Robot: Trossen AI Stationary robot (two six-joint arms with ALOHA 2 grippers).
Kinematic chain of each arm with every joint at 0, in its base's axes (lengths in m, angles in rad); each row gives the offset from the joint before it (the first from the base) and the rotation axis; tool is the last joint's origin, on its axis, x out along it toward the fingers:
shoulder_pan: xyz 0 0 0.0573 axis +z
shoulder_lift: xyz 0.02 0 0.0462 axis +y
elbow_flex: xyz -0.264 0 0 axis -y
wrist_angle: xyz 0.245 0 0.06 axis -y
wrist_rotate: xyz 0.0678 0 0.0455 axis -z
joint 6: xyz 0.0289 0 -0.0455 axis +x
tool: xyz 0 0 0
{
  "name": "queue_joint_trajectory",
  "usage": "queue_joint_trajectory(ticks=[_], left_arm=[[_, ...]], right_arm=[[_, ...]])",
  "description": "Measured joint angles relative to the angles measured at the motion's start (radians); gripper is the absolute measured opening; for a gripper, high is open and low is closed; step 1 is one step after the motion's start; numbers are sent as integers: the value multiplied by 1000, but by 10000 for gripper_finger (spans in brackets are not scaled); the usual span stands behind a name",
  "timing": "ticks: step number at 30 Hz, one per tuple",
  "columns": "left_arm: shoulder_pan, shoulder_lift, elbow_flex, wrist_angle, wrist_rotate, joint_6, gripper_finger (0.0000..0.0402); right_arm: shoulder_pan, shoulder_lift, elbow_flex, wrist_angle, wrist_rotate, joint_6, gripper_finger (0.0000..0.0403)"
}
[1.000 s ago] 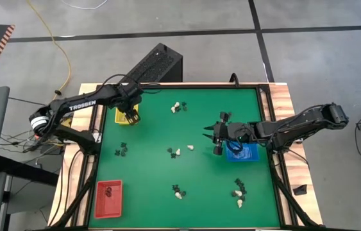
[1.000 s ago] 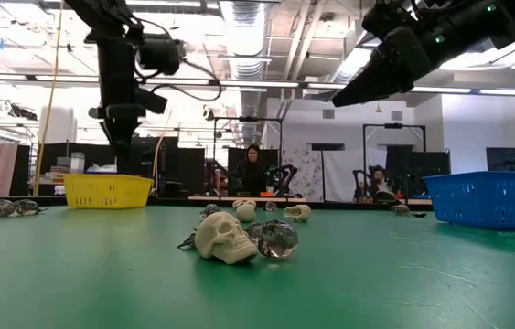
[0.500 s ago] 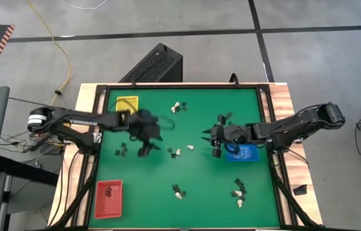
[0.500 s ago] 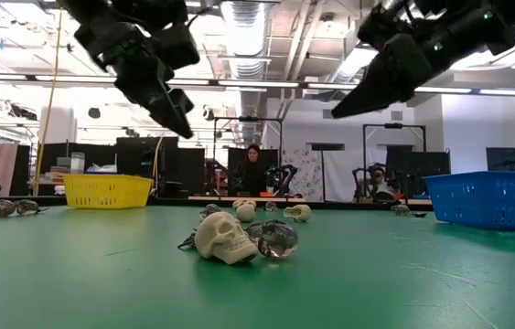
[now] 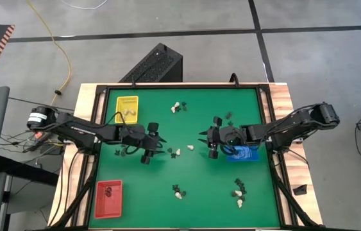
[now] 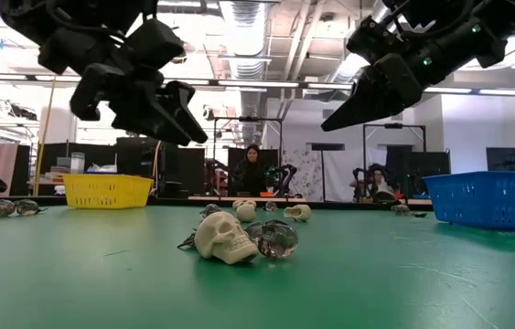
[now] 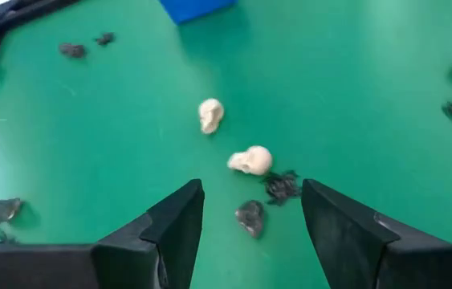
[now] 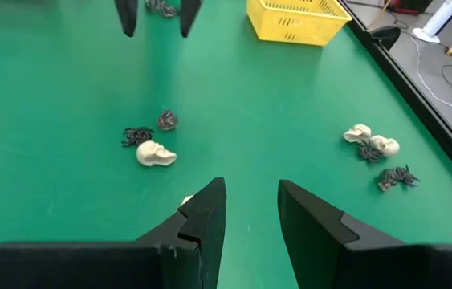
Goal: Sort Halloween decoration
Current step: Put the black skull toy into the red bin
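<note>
Currently, the scene is set out as follows.

Left gripper (image 5: 152,148): held left of the frame's centre in the high view, above the green table (image 5: 199,179); its jaws are about half open and nothing is held between them.

Right gripper (image 5: 207,142): held right of centre in the high view, just beside the blue tray (image 5: 245,154); its jaws are parted about halfway and nothing is gripped.

Halloween decoration: small cream and black trinkets are scattered over the table. A cream skull (image 5: 177,152) with dark pieces beside it is seen at the centre, between the two grippers. Another cluster (image 5: 179,106) is seen at the upper middle, one (image 5: 178,190) at the lower middle, one (image 5: 238,192) at the lower right, and a dark piece (image 5: 122,152) at the left.

Yellow tray (image 5: 127,108): placed at the upper left of the table.

Red tray (image 5: 108,197): placed at the lower left corner.

Background: seated people are seen in the room behind, in the low view.
</note>
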Motion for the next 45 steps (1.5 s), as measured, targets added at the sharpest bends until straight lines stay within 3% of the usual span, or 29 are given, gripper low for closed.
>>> queue_joint_trajectory(ticks=[6, 10, 17, 30, 45], left_arm=[[24, 151, 2, 187, 94, 2, 201], [34, 233, 14, 187, 70, 8, 201], [64, 338, 32, 245, 119, -11, 201], [102, 373, 32, 220, 168, -49, 197], [102, 399, 33, 228, 176, -68, 109]], right_arm=[[0, 0, 0, 13, 0, 0, 146], [5, 0, 0, 16, 0, 0, 146], [7, -1, 0, 16, 0, -1, 146], [7, -1, 0, 16, 0, 0, 146], [7, -1, 0, 17, -1, 0, 146]])
